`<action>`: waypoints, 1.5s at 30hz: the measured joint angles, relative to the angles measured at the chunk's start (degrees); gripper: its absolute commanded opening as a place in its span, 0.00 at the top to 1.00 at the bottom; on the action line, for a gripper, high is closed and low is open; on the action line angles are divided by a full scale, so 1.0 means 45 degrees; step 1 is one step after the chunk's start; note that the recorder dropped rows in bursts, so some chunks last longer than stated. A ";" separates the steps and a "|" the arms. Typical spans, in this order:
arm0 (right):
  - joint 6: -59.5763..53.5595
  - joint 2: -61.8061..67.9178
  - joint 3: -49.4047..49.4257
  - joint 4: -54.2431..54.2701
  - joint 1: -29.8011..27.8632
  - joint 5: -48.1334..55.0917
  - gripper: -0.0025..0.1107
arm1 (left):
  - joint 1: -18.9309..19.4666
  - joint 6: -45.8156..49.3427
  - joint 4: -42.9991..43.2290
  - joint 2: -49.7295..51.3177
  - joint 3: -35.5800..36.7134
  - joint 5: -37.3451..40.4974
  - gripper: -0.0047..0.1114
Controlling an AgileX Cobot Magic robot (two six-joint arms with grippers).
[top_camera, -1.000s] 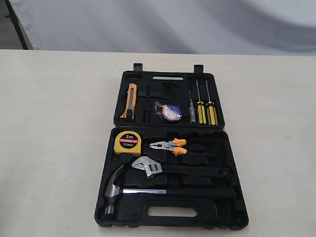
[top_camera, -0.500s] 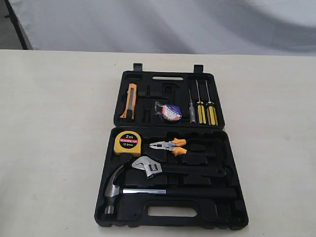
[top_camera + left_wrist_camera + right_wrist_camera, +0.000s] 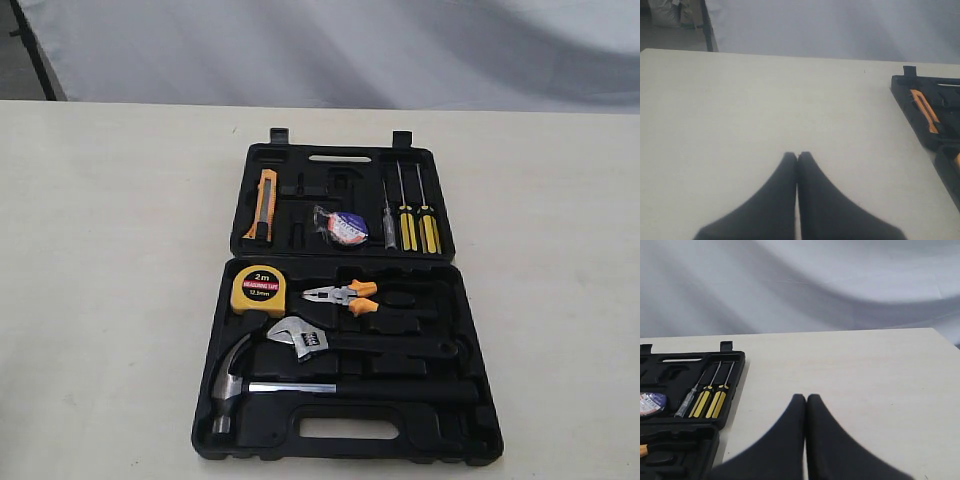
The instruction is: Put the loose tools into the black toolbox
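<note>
The black toolbox (image 3: 470, 420) lies open on the table, both halves flat. In its near half rest the steel claw hammer (image 3: 290, 387) and, just behind it, the black adjustable wrench (image 3: 350, 343). The small blue-white tape roll (image 3: 346, 228) sits in the far half. Neither arm shows in the exterior view. My left gripper (image 3: 797, 155) is shut and empty over bare table, well to the side of the toolbox (image 3: 927, 125). My right gripper (image 3: 806, 397) is shut and empty over bare table on the other side of the toolbox (image 3: 735, 362), where the tape roll (image 3: 650, 402) shows at the frame edge.
A yellow tape measure (image 3: 258, 289) and orange-handled pliers (image 3: 345, 296) lie in the near half. An orange utility knife (image 3: 263, 203) and yellow-handled screwdrivers (image 3: 417, 228) sit in the far half. The pale table (image 3: 110, 260) stretches wide on both sides; a grey backdrop hangs behind.
</note>
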 measured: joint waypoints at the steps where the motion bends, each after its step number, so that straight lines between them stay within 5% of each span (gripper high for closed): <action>1: 0.0000 0.0000 0.0000 0.0000 0.0000 0.0000 0.97 | 0.0000 0.0000 0.0000 0.0000 0.0000 0.0000 0.95; 20: 0.2612 0.0000 0.1456 -0.1668 0.0000 -0.0031 0.97 | 0.0000 0.0000 0.0000 0.0000 0.0000 0.0000 0.95; 29: 0.2629 0.0000 0.1456 -0.1834 0.1351 -0.0054 0.97 | 0.0000 0.0000 0.0000 0.0000 0.0000 0.0000 0.95; 45: 0.2629 0.0000 0.1456 -0.1915 0.1370 -0.0078 0.97 | 0.0000 0.0000 0.0000 0.0000 0.0000 0.0000 0.95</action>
